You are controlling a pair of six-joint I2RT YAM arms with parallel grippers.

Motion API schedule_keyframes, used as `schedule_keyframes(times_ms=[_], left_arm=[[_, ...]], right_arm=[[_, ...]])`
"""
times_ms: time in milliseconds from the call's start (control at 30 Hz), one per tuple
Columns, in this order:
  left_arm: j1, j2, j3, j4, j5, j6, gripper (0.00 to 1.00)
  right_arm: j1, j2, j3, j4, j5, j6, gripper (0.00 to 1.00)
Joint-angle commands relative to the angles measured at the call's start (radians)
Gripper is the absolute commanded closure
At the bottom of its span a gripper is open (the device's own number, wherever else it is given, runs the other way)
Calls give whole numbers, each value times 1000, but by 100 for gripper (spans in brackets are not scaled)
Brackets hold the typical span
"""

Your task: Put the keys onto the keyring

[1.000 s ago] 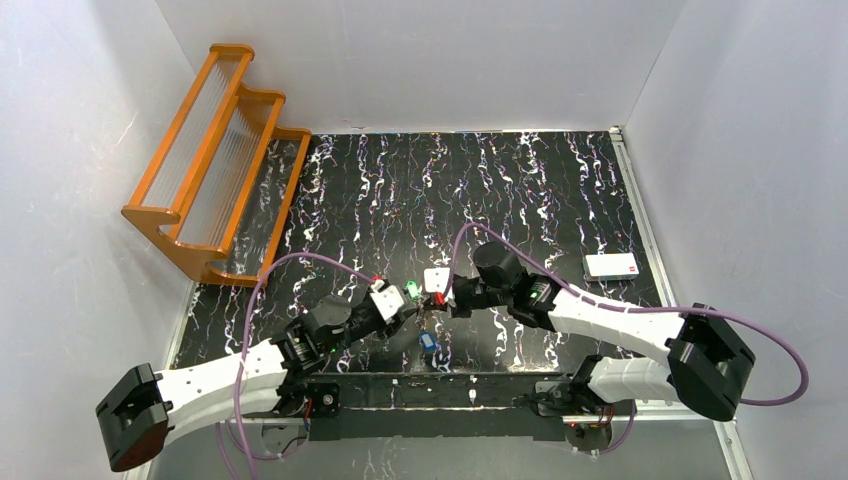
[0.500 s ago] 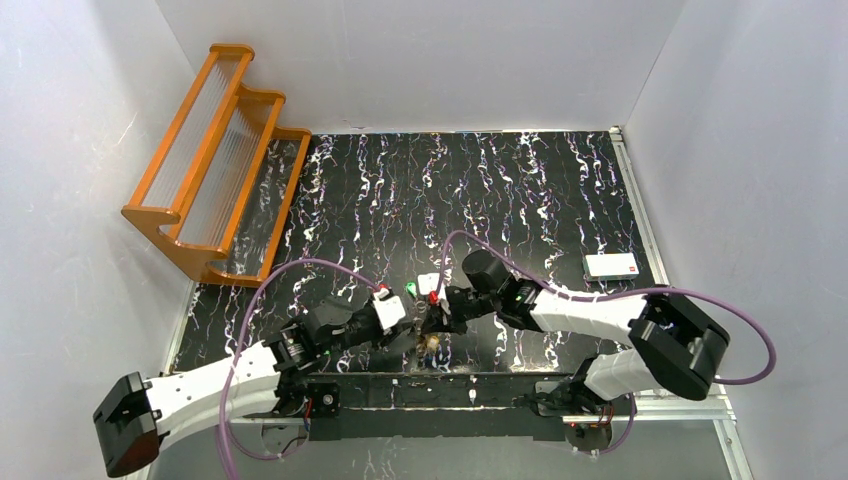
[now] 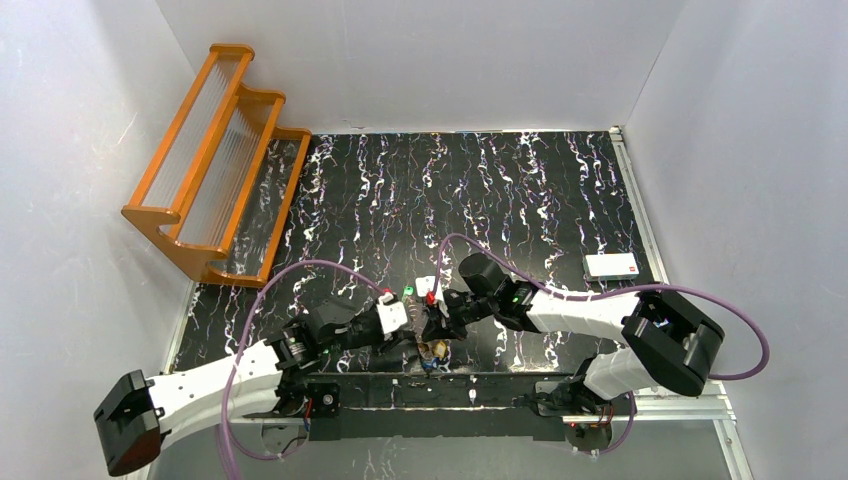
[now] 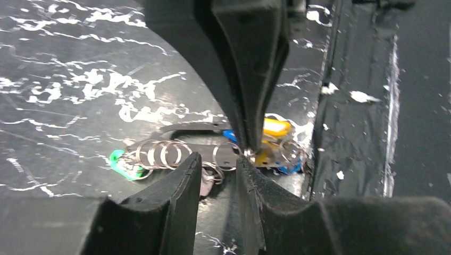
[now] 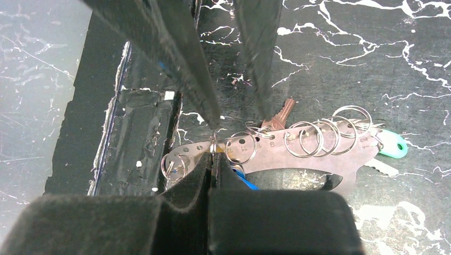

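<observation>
The keyring [image 5: 298, 154], a flat grey-silver plate with several thin rings, lies near the table's front edge [image 3: 432, 348]. My right gripper [image 5: 213, 159] is shut on one small ring at the plate's edge; in the left wrist view it comes down from above [image 4: 249, 151]. My left gripper [image 4: 218, 162] stands open with a narrow gap, its fingertips [image 5: 213, 119] straddling the plate's far edge beside a bronze key [image 5: 283, 112]. The keys lie by the plate: a green head [image 5: 396, 146], a blue one [image 5: 245, 179] and a yellow one [image 4: 276, 127].
An orange wooden rack [image 3: 215, 165] leans at the back left. A small white box [image 3: 611, 265] lies at the right. A black taped strip [image 3: 400, 385] runs along the near edge just beyond the keyring.
Both grippers have come toward the near edge, and the keyring with its keys has moved with them. The left jaws have narrowed.
</observation>
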Motion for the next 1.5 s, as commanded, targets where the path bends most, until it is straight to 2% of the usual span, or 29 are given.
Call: schedule_keyframes(times_ms=[0, 167, 367, 700, 1000, 1133, 1300, 1467], left_arm=[[3, 56, 29, 13, 130, 5, 72], [2, 64, 26, 34, 139, 0, 74], [2, 95, 10, 81, 146, -17, 82], [3, 146, 1, 84, 130, -11, 79], [2, 181, -8, 98, 109, -14, 82], [2, 193, -10, 107, 101, -9, 85], [2, 198, -10, 99, 93, 4, 100], [2, 165, -12, 77, 58, 9, 100]], right_arm=[[0, -4, 12, 24, -13, 10, 99], [0, -1, 17, 23, -12, 13, 99], [0, -5, 15, 30, -17, 14, 99], [1, -8, 21, 33, -16, 17, 99], [0, -8, 28, 32, -15, 22, 99], [-1, -7, 32, 31, -17, 25, 99], [-1, -12, 35, 35, -1, 30, 99], [-2, -31, 33, 47, 38, 50, 99]])
